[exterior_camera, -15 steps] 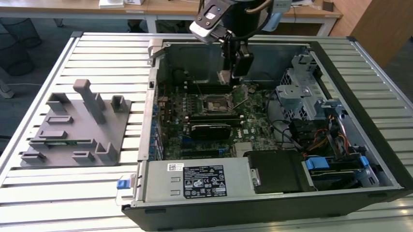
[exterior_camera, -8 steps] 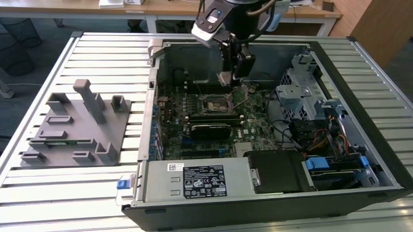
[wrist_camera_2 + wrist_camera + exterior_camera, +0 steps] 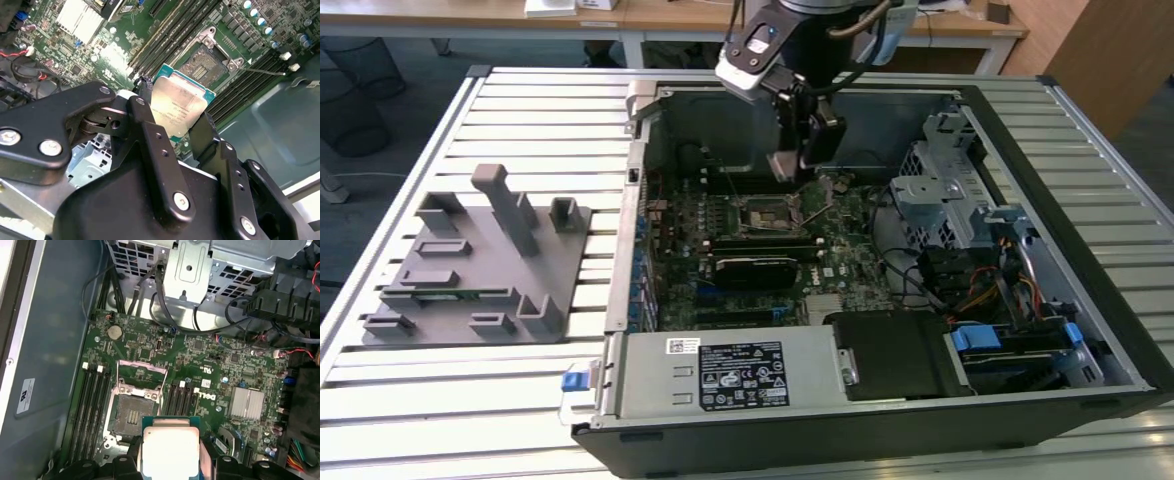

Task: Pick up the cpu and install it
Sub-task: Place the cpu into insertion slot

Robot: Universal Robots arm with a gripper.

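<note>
Above the open desktop case [image 3: 640, 130], the arm's gripper [image 3: 798, 165] hangs over the motherboard [image 3: 720, 290], at about twelve to one o'clock of the CPU socket [image 3: 770, 212] in the exterior view. Its two black fingers [image 3: 145, 120] are clamped on opposite edges of the cpu [image 3: 177, 110], whose shiny metal top faces the cameras in both wrist views. The cpu [image 3: 170, 450] is held flat in the air, clear of the board and not seated.

Beyond it the socket [image 3: 134, 412] lies open, its load plate [image 3: 141, 372] swung up and its contact field bare. The second wrist view shows the same socket [image 3: 205, 62] with its thin lever [image 3: 265, 71] released to one side. Memory slots [image 3: 92, 405] run just beside the socket, and a ribbed silver heatsink [image 3: 246, 402] sits well apart from it.

In the exterior view the power supply [image 3: 720, 370] fills the case at six o'clock of the board and a metal drive cage [image 3: 947, 190] stands at three o'clock. A grey plastic fixture [image 3: 480, 270] rests on the slatted metal table [image 3: 520, 400] at nine o'clock of the case.
</note>
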